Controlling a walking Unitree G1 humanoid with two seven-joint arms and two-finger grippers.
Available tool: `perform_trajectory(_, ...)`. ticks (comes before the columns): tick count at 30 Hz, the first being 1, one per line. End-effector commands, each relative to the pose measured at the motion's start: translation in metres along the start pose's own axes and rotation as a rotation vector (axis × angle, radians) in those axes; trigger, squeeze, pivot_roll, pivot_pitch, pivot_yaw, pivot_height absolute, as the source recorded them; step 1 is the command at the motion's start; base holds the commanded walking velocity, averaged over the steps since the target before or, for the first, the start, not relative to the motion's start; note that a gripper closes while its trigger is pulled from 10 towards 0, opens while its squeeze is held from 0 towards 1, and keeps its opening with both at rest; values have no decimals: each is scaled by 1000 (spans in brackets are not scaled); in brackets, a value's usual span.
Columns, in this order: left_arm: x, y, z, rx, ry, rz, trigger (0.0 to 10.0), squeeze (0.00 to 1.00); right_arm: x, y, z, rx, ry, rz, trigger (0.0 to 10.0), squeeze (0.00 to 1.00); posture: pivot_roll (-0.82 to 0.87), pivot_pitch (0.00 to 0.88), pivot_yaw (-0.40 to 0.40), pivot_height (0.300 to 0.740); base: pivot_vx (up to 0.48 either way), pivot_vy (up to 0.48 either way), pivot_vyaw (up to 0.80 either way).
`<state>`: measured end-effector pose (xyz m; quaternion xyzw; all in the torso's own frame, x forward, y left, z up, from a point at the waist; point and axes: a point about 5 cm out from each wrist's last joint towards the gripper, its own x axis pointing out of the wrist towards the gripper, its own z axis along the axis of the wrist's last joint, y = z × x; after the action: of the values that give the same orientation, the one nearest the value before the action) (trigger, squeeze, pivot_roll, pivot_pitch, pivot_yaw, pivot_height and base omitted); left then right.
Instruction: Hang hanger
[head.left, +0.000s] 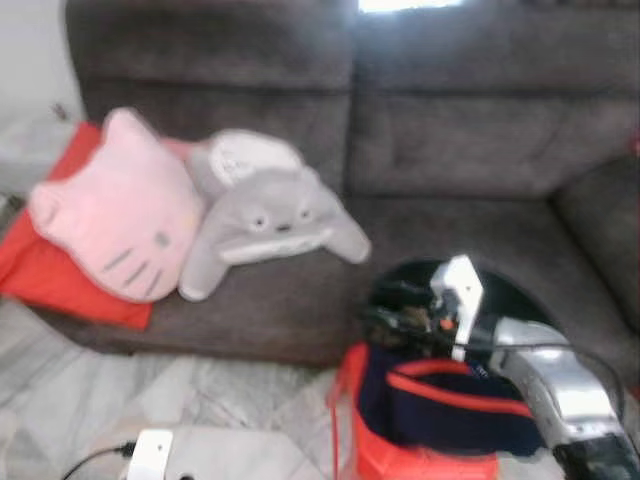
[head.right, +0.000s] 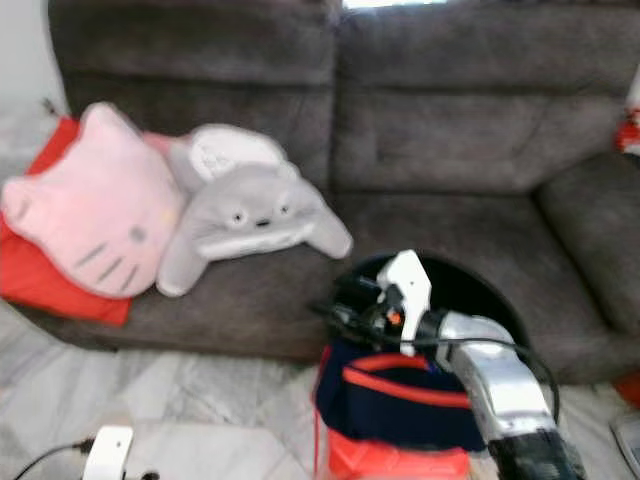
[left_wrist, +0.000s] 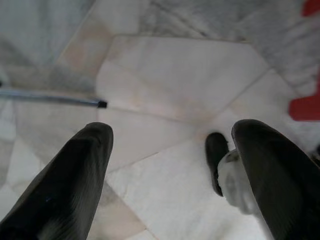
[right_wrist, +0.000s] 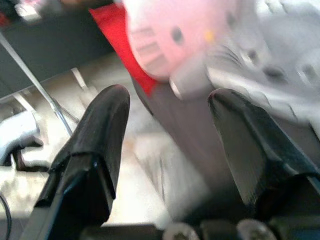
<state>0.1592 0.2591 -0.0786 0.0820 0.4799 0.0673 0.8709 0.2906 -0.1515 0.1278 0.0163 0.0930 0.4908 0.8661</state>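
The robot faces a dark grey sofa (head.left: 450, 150) from the marble floor (head.left: 90, 370). At the sofa's left end a pink cat-face cushion (head.left: 120, 205) leans on a red cushion (head.left: 40, 255), with a grey Totoro plush (head.left: 265, 205) slumped against it. These look simply propped there and have no part in the job.

In front of the seat edge stands a red plastic stool (head.left: 420, 455) with dark navy cloth (head.left: 440, 405) lying on top, plausibly the source of clothes and hangers. The right arm reaches forward above it, so the right gripper (head.left: 385, 305) hovers over the stool's far edge, just off the sofa seat, probably carried at that height for travel. In the right wrist view its two fingers (right_wrist: 100, 135) are spread wide with nothing between them; beyond them lie the pink cushion, the red cushion and the grey plush, blurred.

The left gripper (left_wrist: 170, 165) hangs low, aimed at the floor, its fingers (left_wrist: 75, 175) likewise spread and empty. A thin metal rod (left_wrist: 50, 98) lies across the tiles beyond them, and I cannot tell what it belongs to.

No hanger can be made out anywhere, neither between either pair of fingers nor on the sofa, stool or floor, though one could be buried in the dark cloth. No rail or hook shows either, so my guess is the task sits at its searching stage.
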Motion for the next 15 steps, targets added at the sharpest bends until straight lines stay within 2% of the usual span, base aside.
perform_trajectory(1, 0, -4, -4, -4, 24, -11, 10000, 0, -8, -1, -3, 1, 17, -17, 10000, 0, -185, 44, 24, 740, 0, 0, 0)
perform_trajectory(9, 0, -4, -4, -1, 25, -13, 10000, 0, -8, -1, -2, -2, 14, -24, 10000, 0, -186, 47, 25, 740, 0, 0, 0)
perform_trajectory(15, 0, -4, -4, -1, 26, -14, 10000, 0, -10, 0, 1, -40, 41, -12, 10000, 0, -188, 48, 25, 740, 0, 0, 0)
